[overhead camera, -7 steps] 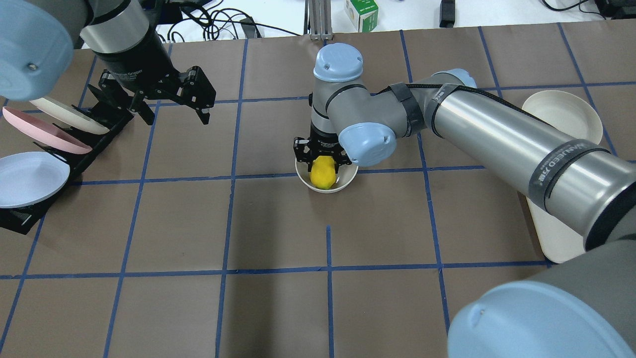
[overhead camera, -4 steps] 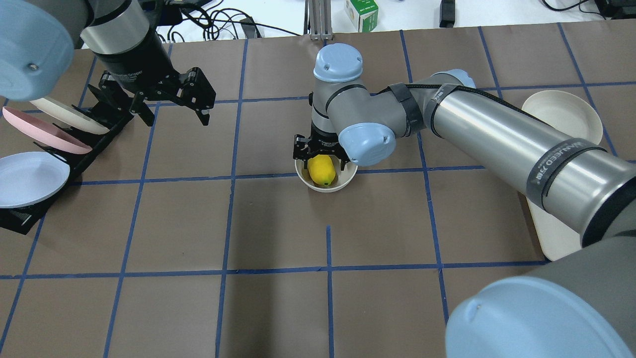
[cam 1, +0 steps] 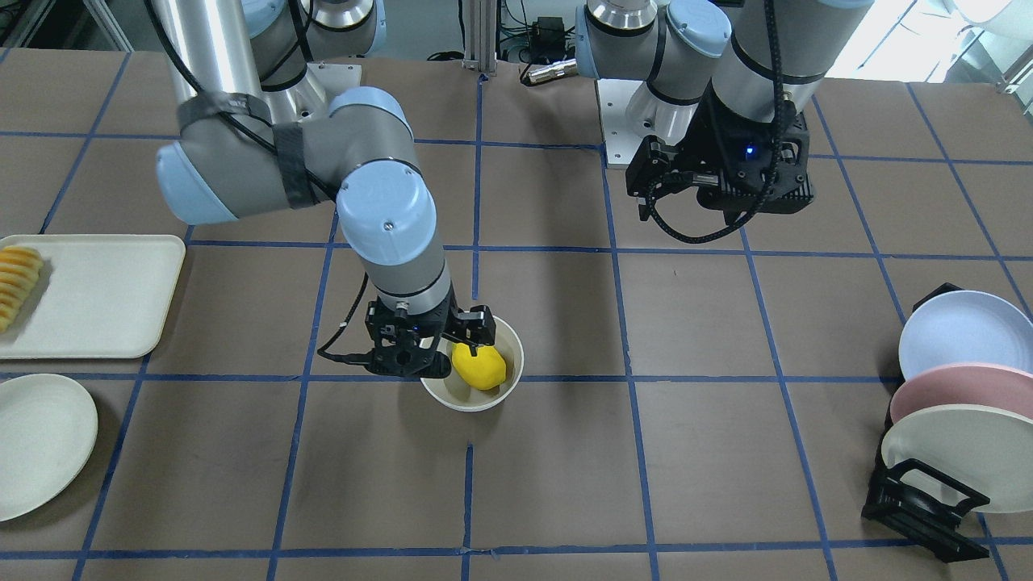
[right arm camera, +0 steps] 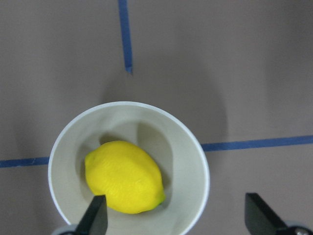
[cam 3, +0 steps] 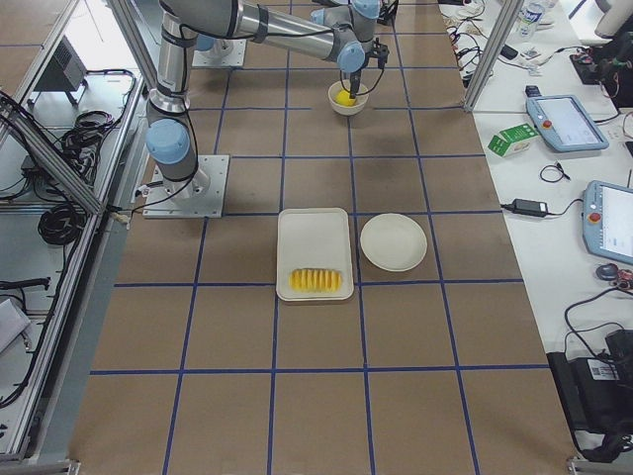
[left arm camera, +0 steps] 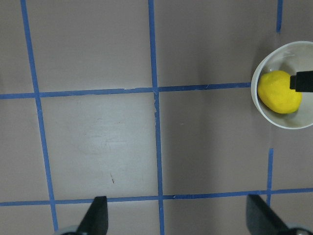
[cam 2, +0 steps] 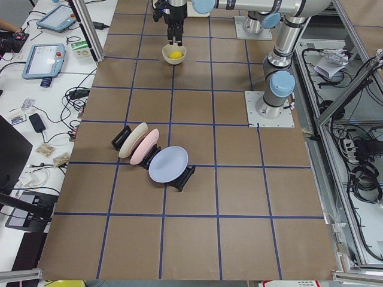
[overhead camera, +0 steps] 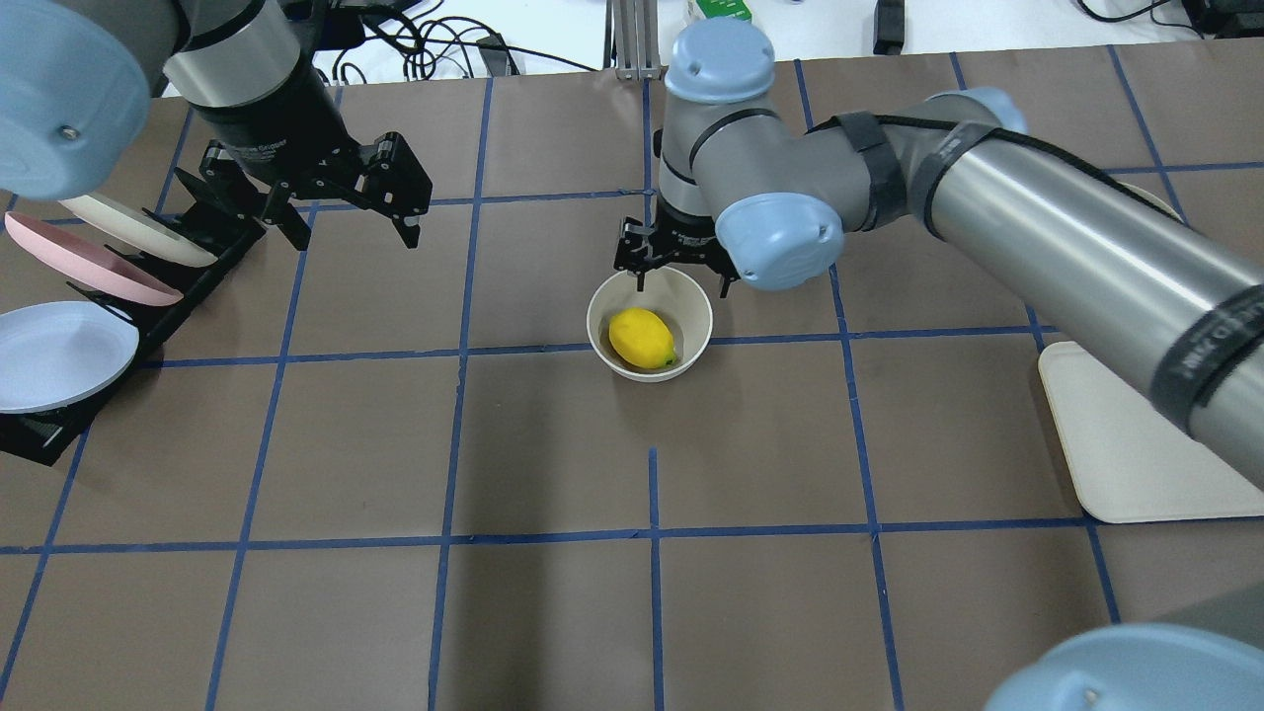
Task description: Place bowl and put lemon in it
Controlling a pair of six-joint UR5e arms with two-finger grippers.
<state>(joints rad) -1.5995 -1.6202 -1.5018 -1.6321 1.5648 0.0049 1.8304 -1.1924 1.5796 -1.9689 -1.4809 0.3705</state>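
currently, nearest the robot on its right side, a tray [cam 1: 105, 290] sits on the worktop [overhead camera: 553, 612] with a ridged bread roll at one end. a flat plate [cam 1: 40, 444] lies just beside the tray on its far side. neither belongs to this job.

further out, near the middle of the worktop, the bowl [overhead camera: 686, 306] stands upright, mouth up, across a blue grid line. the lemon [overhead camera: 642, 339] lies on its side in the bottom, a little off centre, touching no finger. judgement: both halves of the task look met as things lie.

just beyond, over the bowl's far rim, the right gripper [overhead camera: 681, 282] hangs pointing down, spread wide, holding nothing. its wrist view looks straight into the bowl, fingertips apart at the frame's lower edge. likely reason for the pose: a straight lift off, so the fingers neither catch the rim nor tip the bowl.

farther and to the left, the left gripper [overhead camera: 353, 235] hovers over the brown worktop, also spread wide, holding nothing, well apart from the bowl. i judge it is kept out of the other arm's way.

beside it a black rack [overhead camera: 188, 286] holds three plates on edge: blue plate [overhead camera: 59, 346], pink plate [overhead camera: 79, 262], cream plate [overhead camera: 128, 229].
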